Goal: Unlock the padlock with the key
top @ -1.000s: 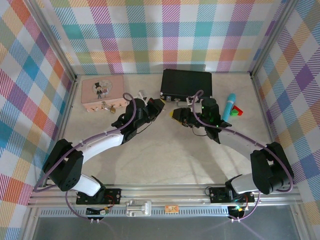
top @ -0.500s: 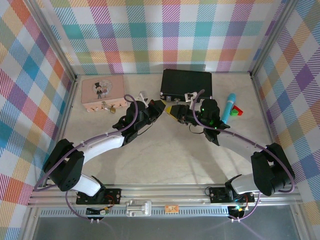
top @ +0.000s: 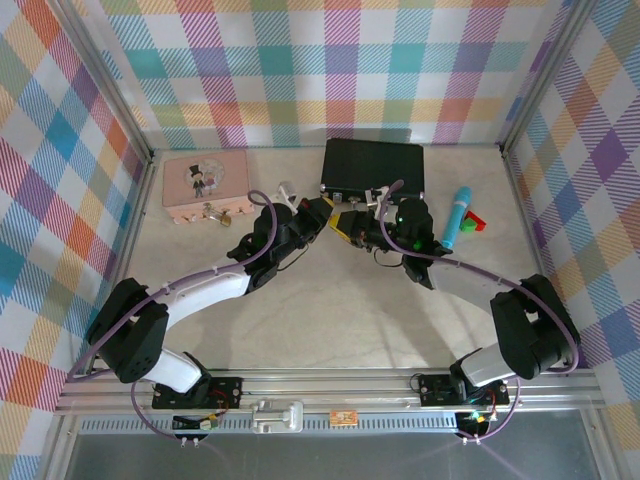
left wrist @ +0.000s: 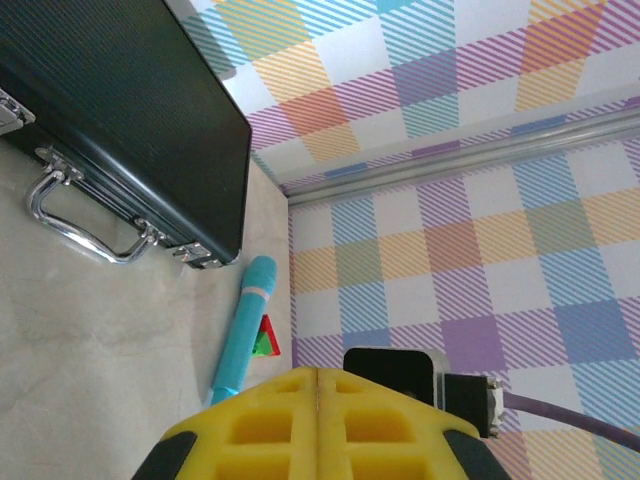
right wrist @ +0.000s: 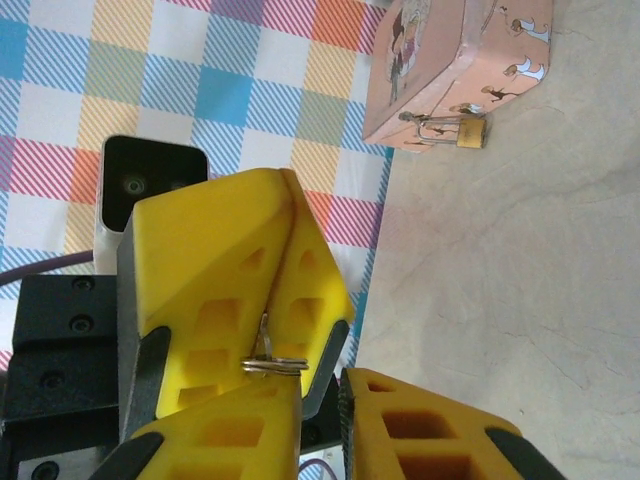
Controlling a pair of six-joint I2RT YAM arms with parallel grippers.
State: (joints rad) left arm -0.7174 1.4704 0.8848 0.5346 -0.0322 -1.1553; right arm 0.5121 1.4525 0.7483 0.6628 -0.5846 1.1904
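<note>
Two robot arms reach from the near edge of a pale table and meet tip to tip near its middle, just in front of a black case. The left gripper has its yellow fingers pressed flat together, with no gap along the seam; in the right wrist view those fingers pinch the key — a thin sliver of dark metal whose small ring pokes out from between the tips.

The right gripper sits right up against it, fingers a little apart with a narrow dark gap between them; the key's ring lies against the tip of one finger, and whether that finger pair has any hold on it cannot be told.

The padlock is well apart from both grippers, toward the far left of the table; small and brass, it sits with its thin shackle at the front clasp of a pink tin — its body just beside the tin's wall.

To the right of the case lies a teal pen; a small red and green block sits just beside it.
</note>
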